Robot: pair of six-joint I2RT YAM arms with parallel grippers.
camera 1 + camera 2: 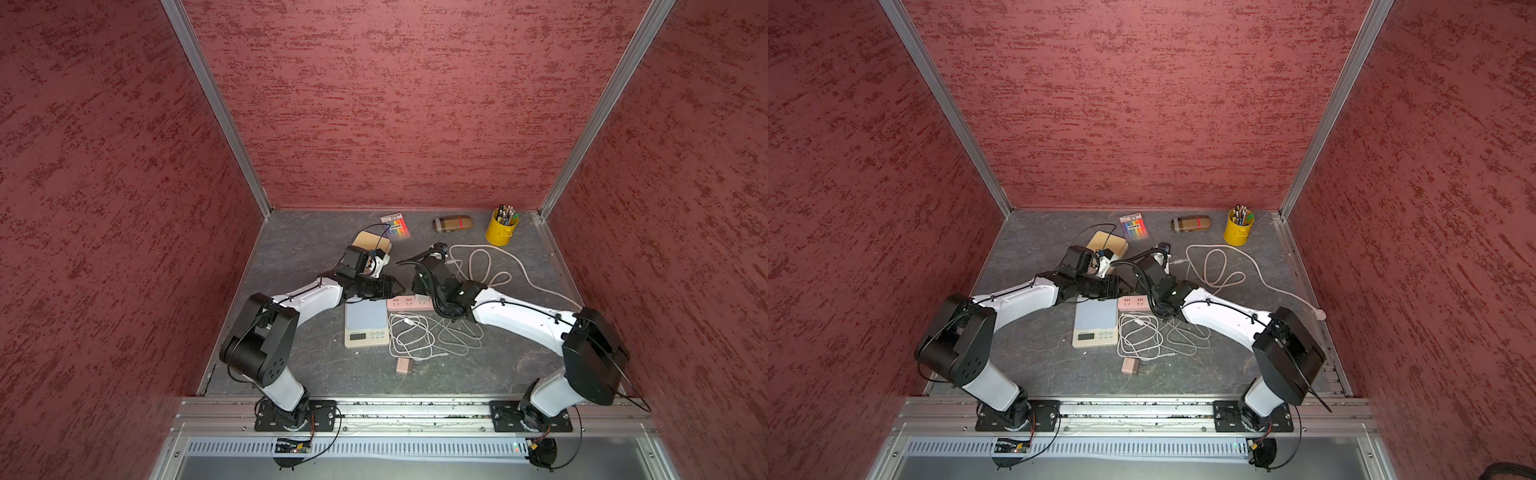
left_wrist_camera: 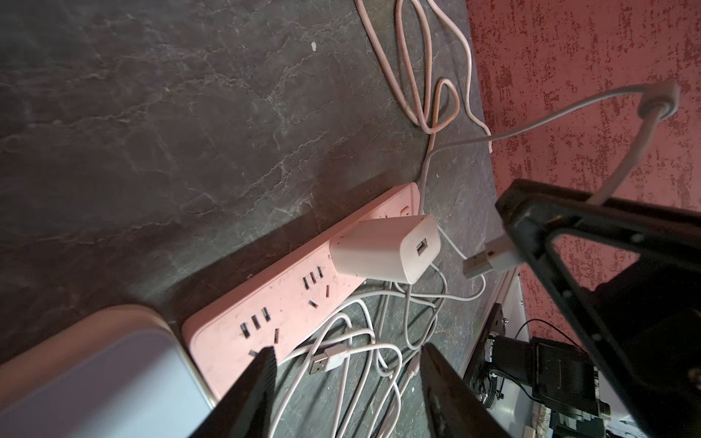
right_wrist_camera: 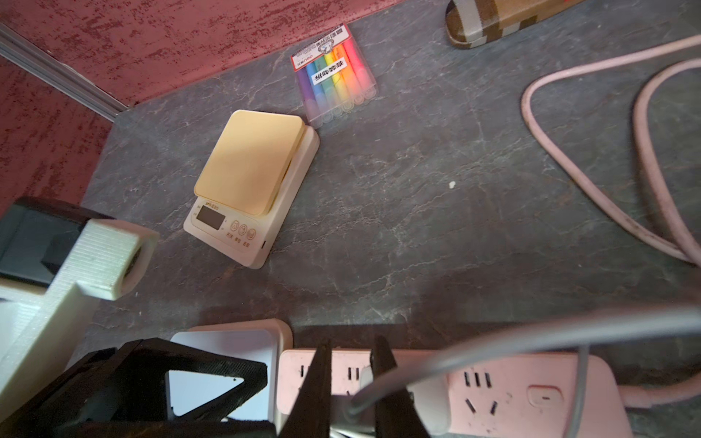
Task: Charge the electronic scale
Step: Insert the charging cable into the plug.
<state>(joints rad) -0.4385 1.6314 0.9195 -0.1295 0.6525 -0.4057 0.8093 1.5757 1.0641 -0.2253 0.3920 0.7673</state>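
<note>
**Power strip:** long pink plastic power strip (image 1: 405,303), mid-desk. A white cube USB charger (image 2: 385,252) is already seated in it, its port still empty.

**Right fingers** (image 3: 387,383): narrow, pinching the white USB plug (image 2: 480,265) of a white cable, just beside the charger's port and not yet inserted.

**Left fingers** (image 2: 250,398): wide, holding nothing, above the strip's end and the loose white cable coils (image 1: 415,336).

**Scale, near:** cream electronic scale with pale blue platform (image 1: 365,322), at 8 o'clock of the strip, just beside it. Probably the unit to charge; its socket is hidden.

**Scale, far:** cream scale with tan platform (image 3: 250,163), at 11 o'clock, well apart, with no cable attached.

**Spare:** pink plug adapter (image 1: 402,365), at 6 o'clock, lying loose.

**Progress:** charger plugged in. Left to do: plug into charger, then the cable's other end into a scale. No cable is seen entering either scale.
</note>
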